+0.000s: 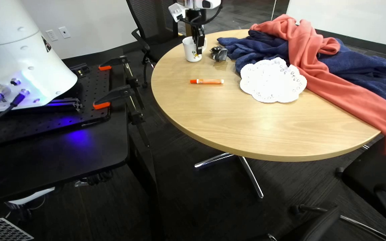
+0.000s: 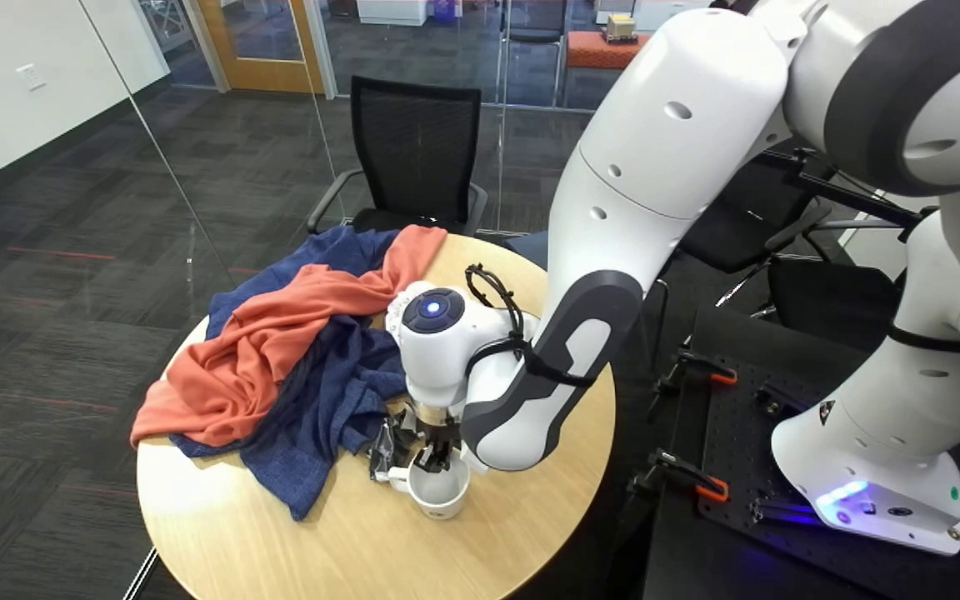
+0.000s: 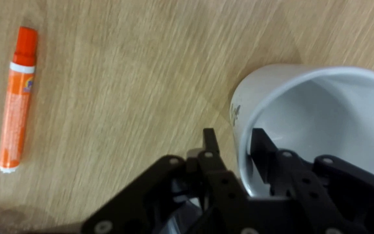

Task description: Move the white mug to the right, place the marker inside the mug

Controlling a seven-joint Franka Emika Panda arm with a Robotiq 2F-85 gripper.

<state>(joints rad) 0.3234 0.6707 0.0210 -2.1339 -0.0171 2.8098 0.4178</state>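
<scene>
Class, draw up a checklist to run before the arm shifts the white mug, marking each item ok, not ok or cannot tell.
1. Mug upright on the table: ok.
2. Claw straddling the mug's wall, one finger inside: ok.
3. Claw closed on the wall: not ok, gap on outer side.
4. Inside finger touching the wall: cannot tell.
5. Marker lying apart from the mug: ok.
6. Marker's orange cap on: ok.

An office around you, a round table [image 2: 322, 537] beneath your gripper [image 3: 234, 138], a black mesh-backed chair [image 2: 417, 150] close up to it, a glass wall [image 2: 502, 137] and wooden-framed door [image 2: 272, 75] farther off, gray carpet [image 2: 38, 350] below.
</scene>
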